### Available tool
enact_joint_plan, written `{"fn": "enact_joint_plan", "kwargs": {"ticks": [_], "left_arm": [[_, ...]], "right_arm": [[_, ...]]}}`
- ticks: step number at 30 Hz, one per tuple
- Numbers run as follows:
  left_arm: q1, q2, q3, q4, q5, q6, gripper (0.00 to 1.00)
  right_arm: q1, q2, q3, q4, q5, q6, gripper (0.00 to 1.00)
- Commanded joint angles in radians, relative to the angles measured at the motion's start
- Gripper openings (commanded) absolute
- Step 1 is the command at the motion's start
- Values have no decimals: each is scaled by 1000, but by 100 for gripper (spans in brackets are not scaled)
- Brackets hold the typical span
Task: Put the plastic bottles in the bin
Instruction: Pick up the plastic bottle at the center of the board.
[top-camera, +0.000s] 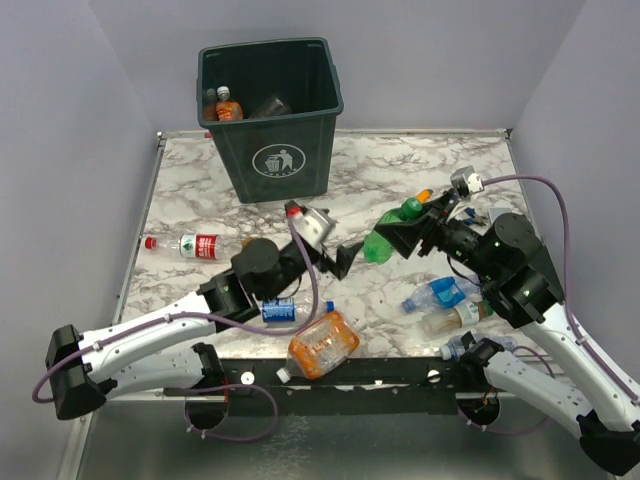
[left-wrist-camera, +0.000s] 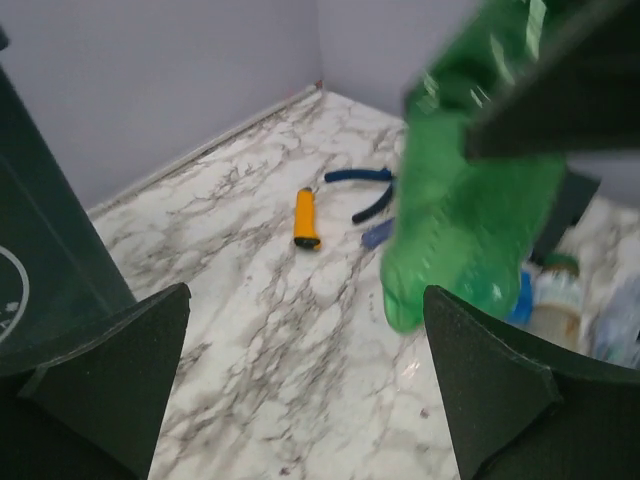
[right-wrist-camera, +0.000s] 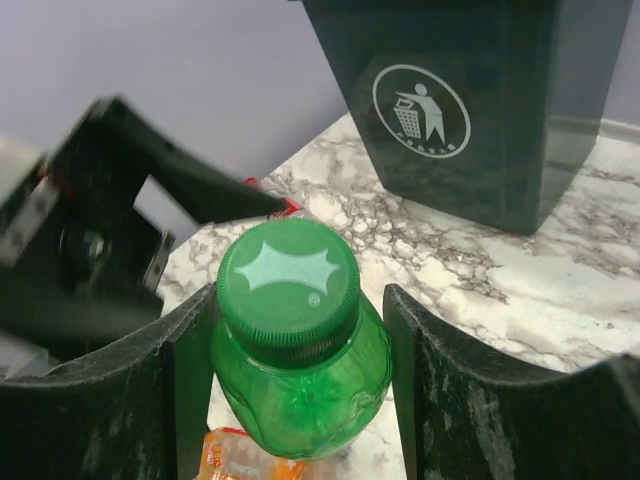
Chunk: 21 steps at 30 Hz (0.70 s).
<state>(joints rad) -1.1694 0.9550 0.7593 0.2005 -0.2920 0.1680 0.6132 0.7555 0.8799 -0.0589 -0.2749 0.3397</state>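
Right gripper (right-wrist-camera: 295, 335) clamps the green bottle (right-wrist-camera: 290, 300) below its cap; left gripper (left-wrist-camera: 305, 300), wide open and empty, is moving at 8 o'clock. Likely risk: fingers clash, dropping it short of the bin (top-camera: 270, 150).

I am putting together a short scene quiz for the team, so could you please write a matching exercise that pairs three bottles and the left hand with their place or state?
Column one:
1. green bottle
2. orange-tinted bottle
3. red-labelled bottle
4. left hand

Column two:
A. lying near the left edge of the table
B. open, holding nothing
C. gripped by the right hand
D. lying at the table's near edge, between the two arm bases

Pairs: 1-C, 2-D, 3-A, 4-B.
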Motion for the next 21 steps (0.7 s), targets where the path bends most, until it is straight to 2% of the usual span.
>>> {"fn": "enact_joint_plan", "kwargs": {"ticks": [1, 3, 11, 17, 21], "left_arm": [[214, 63, 49, 188, 300, -553, 99], [251, 88, 45, 245, 395, -601, 99], [278, 93, 10, 348, 611, -580, 99], [284, 57, -44, 363, 649, -605, 99], [284, 55, -61, 393, 636, -641, 99]], "right_arm": [[0, 4, -22, 4, -86, 28, 27], [0, 21, -11, 5, -118, 54, 27], [0, 74, 23, 17, -151, 136, 28], [0, 103, 21, 134, -153, 236, 28], [0, 133, -7, 277, -168, 329, 28]]}}
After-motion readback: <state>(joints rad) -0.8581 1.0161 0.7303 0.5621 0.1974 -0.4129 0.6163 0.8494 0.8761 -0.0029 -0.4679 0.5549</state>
